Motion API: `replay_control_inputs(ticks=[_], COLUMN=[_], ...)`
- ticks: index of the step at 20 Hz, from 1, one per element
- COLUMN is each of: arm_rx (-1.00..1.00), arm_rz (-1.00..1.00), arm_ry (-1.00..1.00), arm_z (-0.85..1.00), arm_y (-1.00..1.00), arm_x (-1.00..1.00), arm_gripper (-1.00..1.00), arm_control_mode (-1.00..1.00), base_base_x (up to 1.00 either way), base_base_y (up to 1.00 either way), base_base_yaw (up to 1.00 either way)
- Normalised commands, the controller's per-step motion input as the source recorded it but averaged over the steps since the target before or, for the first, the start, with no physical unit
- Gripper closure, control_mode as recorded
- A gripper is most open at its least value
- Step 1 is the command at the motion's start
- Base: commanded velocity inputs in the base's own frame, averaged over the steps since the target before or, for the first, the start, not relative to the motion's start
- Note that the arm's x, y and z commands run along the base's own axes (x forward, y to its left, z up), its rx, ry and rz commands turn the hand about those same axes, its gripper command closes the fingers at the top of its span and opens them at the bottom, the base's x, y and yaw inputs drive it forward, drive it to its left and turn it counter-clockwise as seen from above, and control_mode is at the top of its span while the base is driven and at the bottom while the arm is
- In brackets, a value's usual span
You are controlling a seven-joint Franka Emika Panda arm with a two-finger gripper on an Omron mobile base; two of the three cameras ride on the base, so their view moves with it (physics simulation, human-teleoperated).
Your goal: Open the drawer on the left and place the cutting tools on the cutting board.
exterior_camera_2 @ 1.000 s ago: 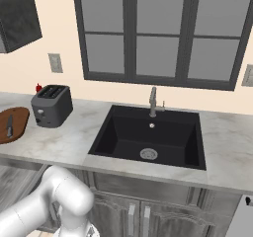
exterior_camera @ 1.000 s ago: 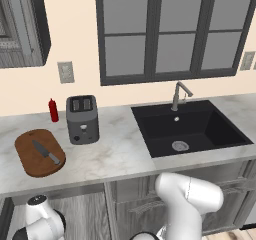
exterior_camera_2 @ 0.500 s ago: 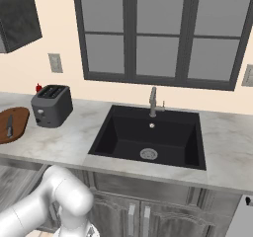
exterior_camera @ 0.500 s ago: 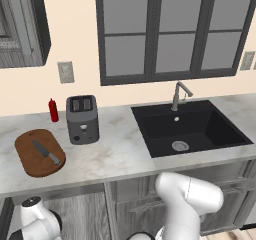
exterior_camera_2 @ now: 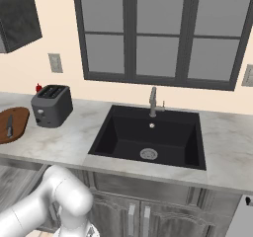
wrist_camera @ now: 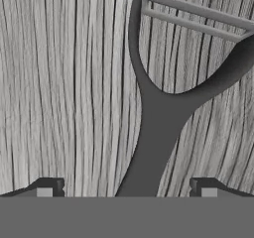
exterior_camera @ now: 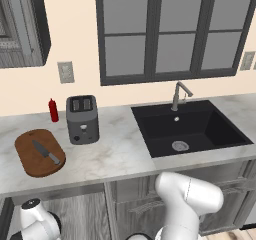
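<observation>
Grey wood-grain drawer bottom (wrist_camera: 64, 83) sits close ahead of the gripper (wrist_camera: 126, 187); jaws spread fully wide, holding nothing. Dark grey peeler handle lies directly ahead, between them. 1 knife (exterior_camera: 46, 152) already rests on the cutting board (exterior_camera: 27, 159). Drawer already open.

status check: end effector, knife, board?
End effector open, empty, facing peeler on grey wood-grain drawer bottom. Knife lying on cutting board, left of toaster. Nothing blocking.
</observation>
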Motion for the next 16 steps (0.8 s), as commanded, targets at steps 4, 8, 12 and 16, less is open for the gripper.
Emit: replay_control_inputs(ticks=[4,8,12,16], arm_rx=[0.00,0.00,0.00,0.00], arm_rz=[0.00,0.00,0.00,0.00], arm_ry=[0.00,0.01,0.00,0.00], arm_z=[-0.19,-0.08,0.00,0.00], arm_y=[0.00,0.00,0.00,0.00], arm_x=[0.00,0.00,0.00,0.00], arm_gripper=[-1.00,-1.00,1.00,1.00], arm_control_mode=[-1.00,-1.00,-1.00,-1.00], base_base_x=[0.00,0.00,0.00,0.00], base_base_y=[0.00,0.00,0.00,0.00], base_base_yaw=[0.00,0.00,0.00,0.00])
